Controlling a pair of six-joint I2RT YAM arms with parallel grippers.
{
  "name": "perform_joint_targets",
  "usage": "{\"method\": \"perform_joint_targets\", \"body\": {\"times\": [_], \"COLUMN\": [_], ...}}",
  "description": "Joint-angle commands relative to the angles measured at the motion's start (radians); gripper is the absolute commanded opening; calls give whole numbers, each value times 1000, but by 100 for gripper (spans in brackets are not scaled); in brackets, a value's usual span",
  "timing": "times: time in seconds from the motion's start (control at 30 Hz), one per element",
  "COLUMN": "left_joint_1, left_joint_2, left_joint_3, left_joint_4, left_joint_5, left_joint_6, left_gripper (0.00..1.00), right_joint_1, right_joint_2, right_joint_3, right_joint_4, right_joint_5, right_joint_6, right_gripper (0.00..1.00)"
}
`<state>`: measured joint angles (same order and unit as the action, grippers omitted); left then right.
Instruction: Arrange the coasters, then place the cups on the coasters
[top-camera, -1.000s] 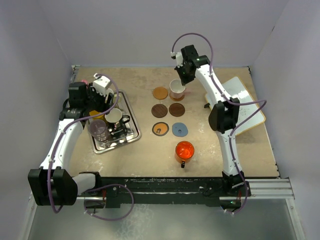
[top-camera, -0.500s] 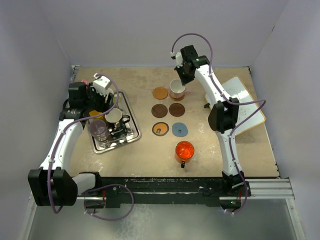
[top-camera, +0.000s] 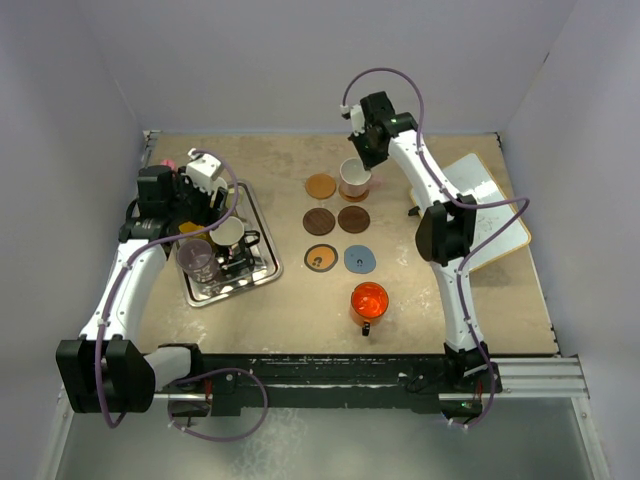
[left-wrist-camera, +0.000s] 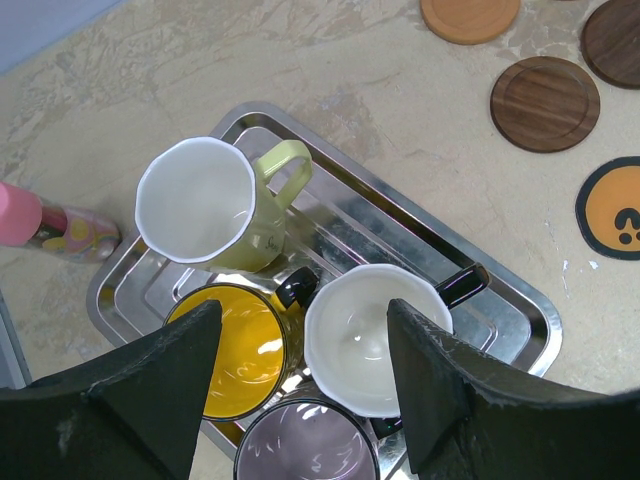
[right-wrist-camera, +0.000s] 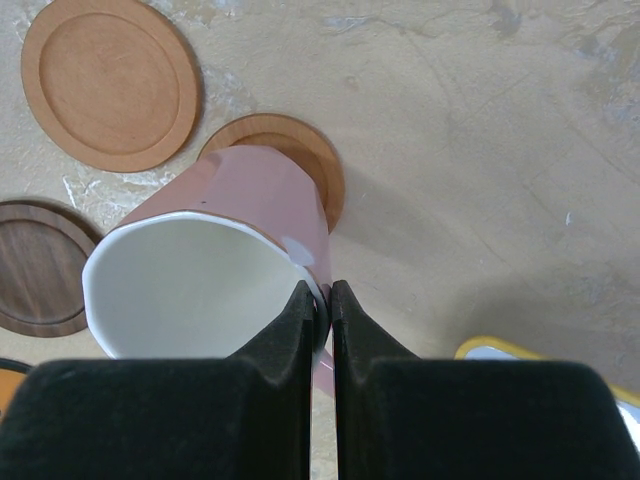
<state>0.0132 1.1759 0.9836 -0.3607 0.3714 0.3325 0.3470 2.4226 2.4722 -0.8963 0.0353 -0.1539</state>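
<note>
From above you see six coasters (top-camera: 319, 221) laid in two columns at mid-table. Your right gripper (top-camera: 362, 160) is at the far rim of the pink cup (top-camera: 353, 177), which sits over the far right coaster (top-camera: 355, 194). From here you cannot make out the grip itself. The red cup (top-camera: 368, 300) stands on bare table, nearer than the coasters. Your left gripper (top-camera: 203, 205) hangs over the tray (top-camera: 262, 270), where a white cup with a black handle (top-camera: 227, 233) and a glass cup (top-camera: 197, 257) stand side by side. A bottle (top-camera: 168, 163) sits just beyond the tray's far left corner.
</note>
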Motion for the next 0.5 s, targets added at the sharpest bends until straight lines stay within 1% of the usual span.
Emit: {"method": "perform_joint_targets", "body": {"times": [0.0,0.13,0.47], "left_joint_1": [7,7,7], "left_joint_2": [-25,-26,-26], "left_joint_3": [1,1,0], "left_joint_4": [36,36,37], "left_joint_5": [13,14,14], "left_joint_6": [10,9,11], "left_gripper": [64,64,64], "right_joint_1": [1,1,2], "right_joint_2": [0,-1,-9], "right_joint_3": [44,44,47], "right_joint_4": [45,53,68], "right_joint_5": [9,19,37], "right_joint_6": [-19,-22,-35], "right_gripper": [7,13,20]}}
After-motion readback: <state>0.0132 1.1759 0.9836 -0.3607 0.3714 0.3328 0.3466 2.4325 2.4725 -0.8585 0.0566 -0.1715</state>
